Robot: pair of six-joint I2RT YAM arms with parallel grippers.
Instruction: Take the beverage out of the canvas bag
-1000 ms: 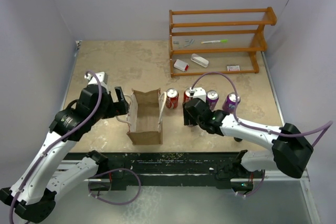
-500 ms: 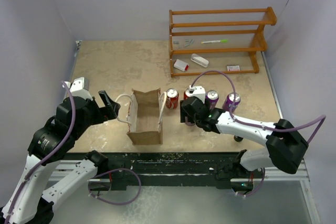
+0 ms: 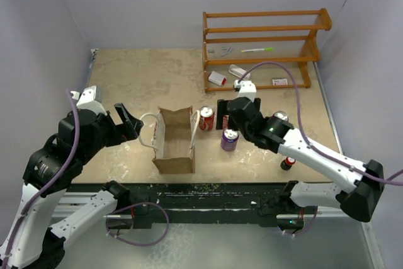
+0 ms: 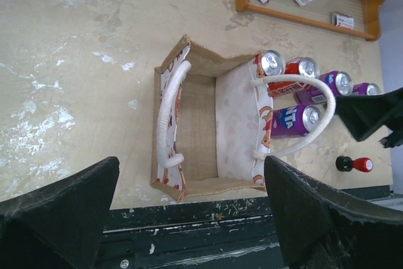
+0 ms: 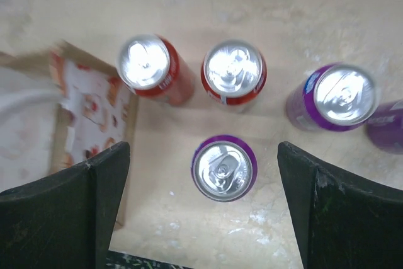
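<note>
Both right fingers (image 5: 94, 187) apart, purple can (image 5: 223, 167) free below them, left fingers (image 4: 63, 206) apart above canvas bag (image 4: 236, 118).

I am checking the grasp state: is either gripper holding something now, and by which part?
Nothing is held. The right gripper stands open, not touching the purple can below it; the left gripper is open, apart from the canvas bag.

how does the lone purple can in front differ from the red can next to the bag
The lone purple can is purple, the red can red. The purple one stands alone nearer the arm bases, below the open right gripper; the red one stands in the back row beside the bag. Both are upright, silver-topped and outside the bag.
</note>
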